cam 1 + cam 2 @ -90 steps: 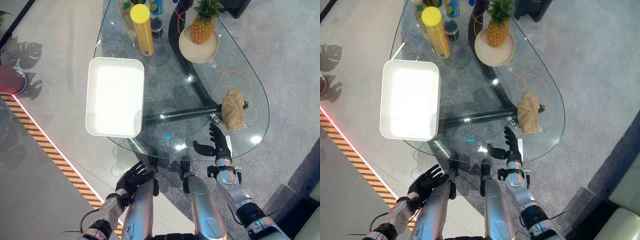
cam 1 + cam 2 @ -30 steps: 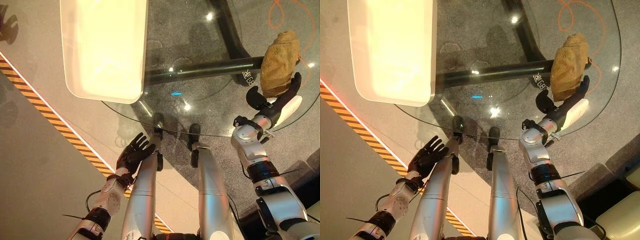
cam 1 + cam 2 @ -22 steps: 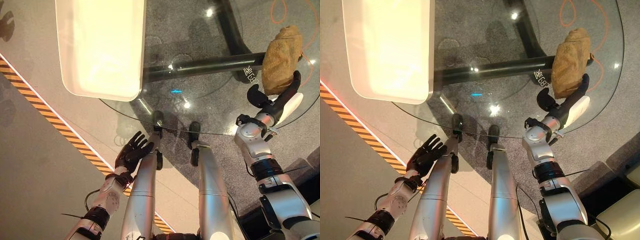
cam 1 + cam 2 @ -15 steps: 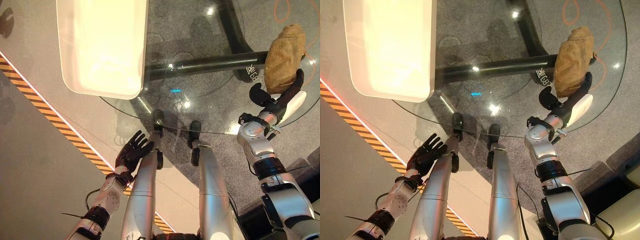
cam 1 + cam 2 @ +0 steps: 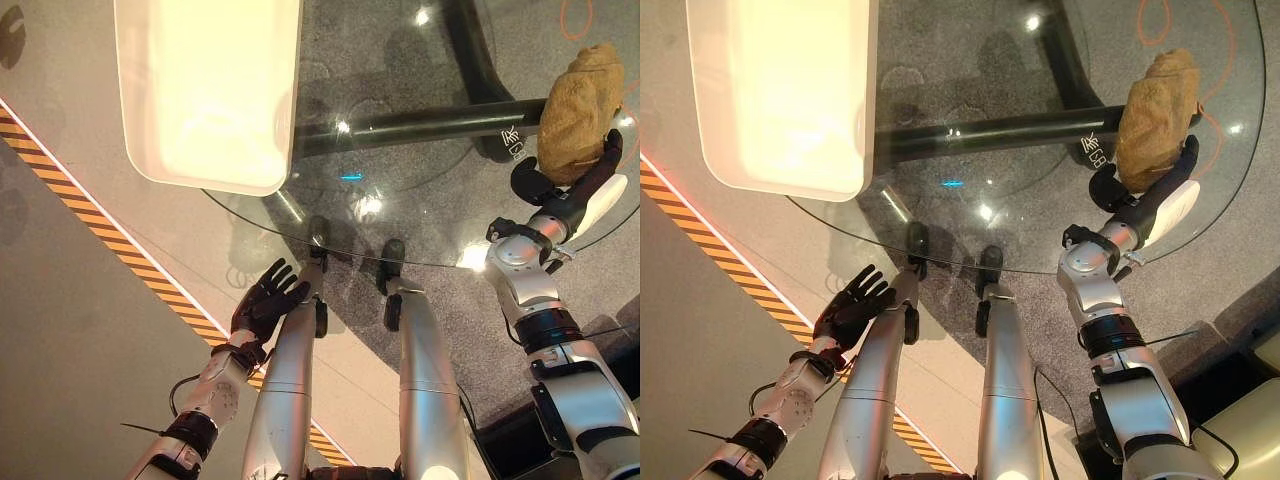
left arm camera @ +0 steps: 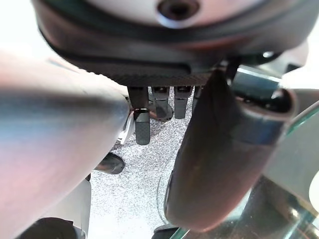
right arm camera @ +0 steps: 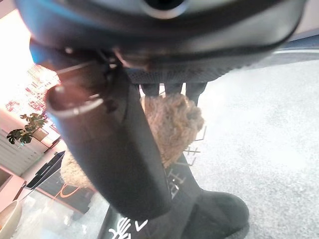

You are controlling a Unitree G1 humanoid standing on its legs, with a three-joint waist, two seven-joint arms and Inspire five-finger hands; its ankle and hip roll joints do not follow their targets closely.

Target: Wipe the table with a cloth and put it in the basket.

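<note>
- Now the right hand (image 5: 572,190) sits closer to the cloth (image 5: 581,98) than three seconds back: its fingertips reach the cloth's near edge, where before they were a little short of it.
- Three seconds back the head camera took in bottles and a pineapple at the table's far end; the view has since tipped down, so that shift is the camera's, not the things'.
- The right hand's fingers are straight and spread, thumb held apart, palm facing the cloth; nothing is gripped.
- In the right wrist view the fingers (image 7: 172,88) lie against the cloth, though how firmly they press cannot be told.
- The left hand (image 5: 265,301) hangs low beside the table, below the glass edge, fingers loosely fanned and holding nothing, much as before.
- The white basket (image 5: 208,90) stands on the left part of the glass table (image 5: 400,215), well apart from the cloth.
- A dark table-leg bar (image 5: 420,125) runs beneath the glass between basket and cloth.
- The cloth is a tan, crumpled bundle, bunched upright in a lump on the glass near the table's right rim.
</note>
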